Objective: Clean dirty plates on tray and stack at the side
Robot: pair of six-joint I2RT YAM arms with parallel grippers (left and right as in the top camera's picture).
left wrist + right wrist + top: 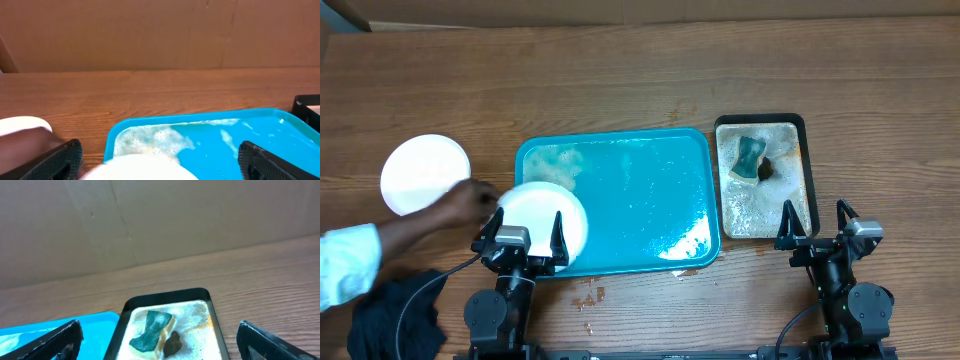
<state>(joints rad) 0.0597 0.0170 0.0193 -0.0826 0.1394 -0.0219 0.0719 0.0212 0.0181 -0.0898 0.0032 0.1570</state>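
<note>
Both arms sit at the near edge of the table [650, 70]. The left gripper [524, 238] stands spread wide and empty, its fingers above the near rim of a white plate [545, 212]; they do not touch it. The right gripper [815, 230] is likewise spread and holds nothing.

From overhead we see what neither wrist camera shows whole. The teal tray [630, 190] lies just ahead of the left gripper, wet and streaked with foam, its long axis running side to side, from the left gripper toward the right. The plate lies at the tray's near left corner, overlapping the rim. A person's hand [460, 207] reaches in from the left gripper's left to the plate's edge. A second plate [425, 175], white, lies flat on the bare table further left, off the tray. A dark cloth [390, 312] is crumpled left of the left arm's base.

The left wrist camera catches the plate's edge low between its fingers, the tray's foamy far left corner ahead, and a sliver of the second plate beyond the hand.

The right wrist camera gives the close view of the black tray [167, 296] dead ahead of the right gripper, its long axis pointing away from the gripper. It holds foamy water, a green sponge [150, 330] and a brown lump [172, 342] just beside the sponge; the teal tray's corner shows to the gripper's left.
</note>
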